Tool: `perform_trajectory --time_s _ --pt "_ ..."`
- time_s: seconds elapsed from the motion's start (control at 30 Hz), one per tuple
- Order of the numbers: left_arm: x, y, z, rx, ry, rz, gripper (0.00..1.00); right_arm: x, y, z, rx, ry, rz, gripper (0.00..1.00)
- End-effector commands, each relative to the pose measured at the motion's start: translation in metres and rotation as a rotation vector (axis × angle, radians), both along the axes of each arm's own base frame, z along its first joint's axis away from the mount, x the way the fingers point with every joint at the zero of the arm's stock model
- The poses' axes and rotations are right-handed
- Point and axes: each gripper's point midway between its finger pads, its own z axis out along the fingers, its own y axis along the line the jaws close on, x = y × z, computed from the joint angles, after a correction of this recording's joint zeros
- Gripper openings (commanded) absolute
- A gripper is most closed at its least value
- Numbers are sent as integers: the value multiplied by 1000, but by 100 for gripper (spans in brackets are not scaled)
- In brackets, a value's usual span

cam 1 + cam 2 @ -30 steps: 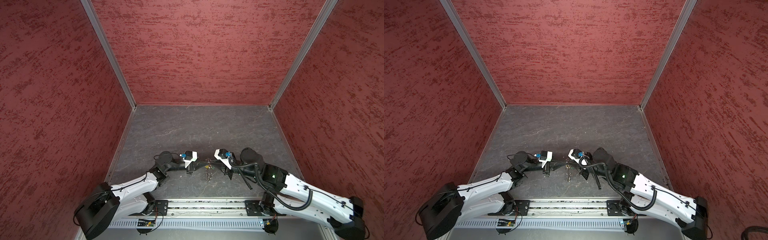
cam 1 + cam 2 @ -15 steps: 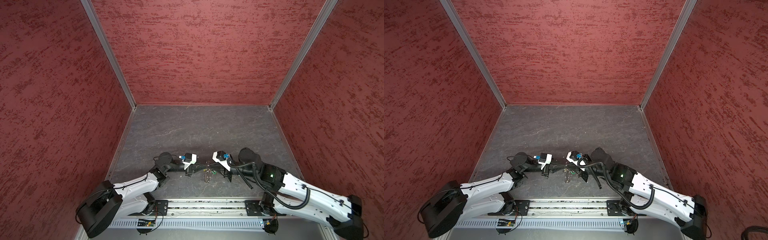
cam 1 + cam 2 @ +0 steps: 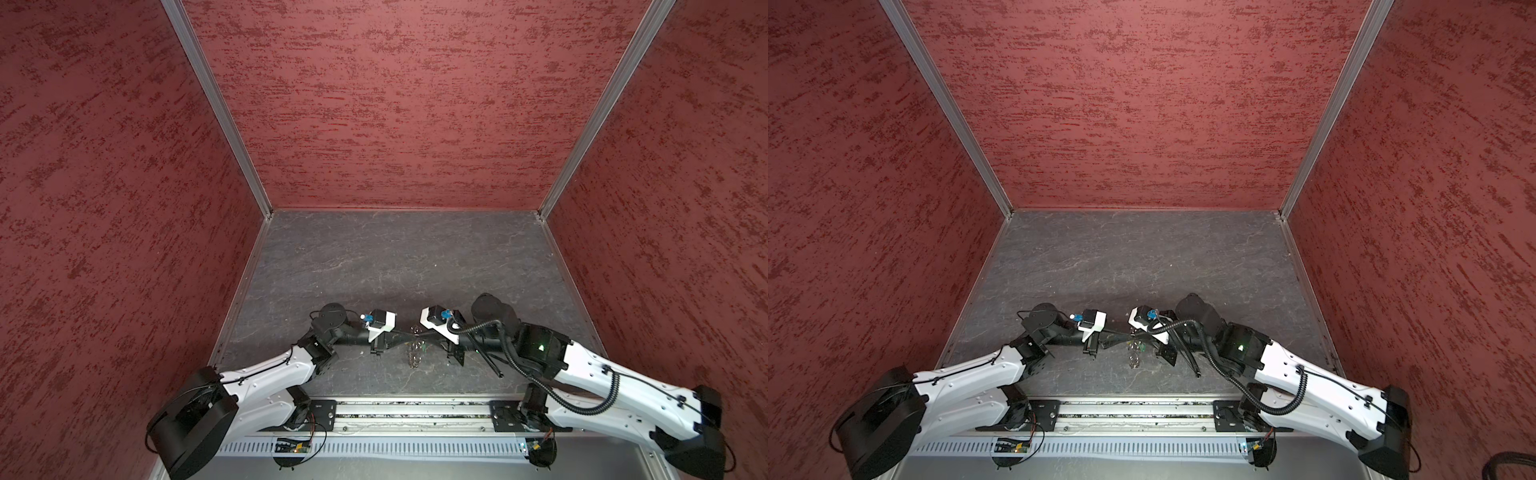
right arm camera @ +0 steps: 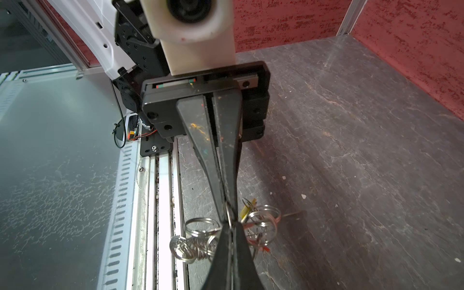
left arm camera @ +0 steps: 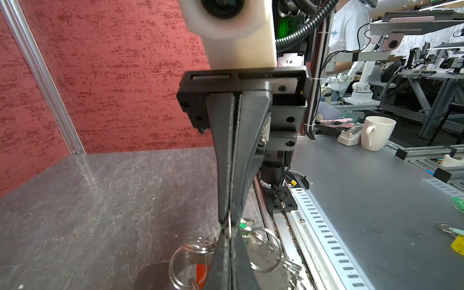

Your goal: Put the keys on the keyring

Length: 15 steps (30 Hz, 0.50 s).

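Left wrist view shows the left gripper (image 5: 229, 241) with its two black fingers pressed together on a single wire ring of the keyring (image 5: 198, 245). The right gripper (image 5: 228, 216) comes in tip to tip from the opposite side, pressed together on that same ring. The rest of the chain of silver rings spills out to either side of the pinch. A scrap of the green key (image 5: 242, 227) shows just behind the meeting point, and a red key (image 5: 202, 271) shows lower among the rings. From the right wrist, the yellow key (image 4: 247, 208) sits beside the pinch. Whether any key is actually threaded on cannot be told. In both top views the bundle (image 3: 414, 356) dangles below the joined fingertips. It appears to hang clear of the dark slate-patterned table (image 5: 100, 200), close to the front rail (image 4: 163, 200). The keyring looks light but limp. Each ring is stiff, smooth wire and likely slippery, while the chain as a whole swings and tangles freely. It is probably best held by one ring's rim, pinched flat across the wire as here, so that the neighbouring rings hang free for the small metal ends of the keys.
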Motion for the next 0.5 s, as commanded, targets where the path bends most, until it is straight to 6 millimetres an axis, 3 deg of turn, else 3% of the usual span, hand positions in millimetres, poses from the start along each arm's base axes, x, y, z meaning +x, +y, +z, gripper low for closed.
perform_trajectory --time_s 0.0,0.13,0.47 --pt "0 -1 2 31 -37 -3 15 0 -5 6 -72 -16 8 0" --pt "2 -1 -2 54 -19 -1 18 2 -5 7 -146 -15 27 0" --pt "1 -3 -2 52 -4 -13 11 3 2 7 -221 1 76 0"
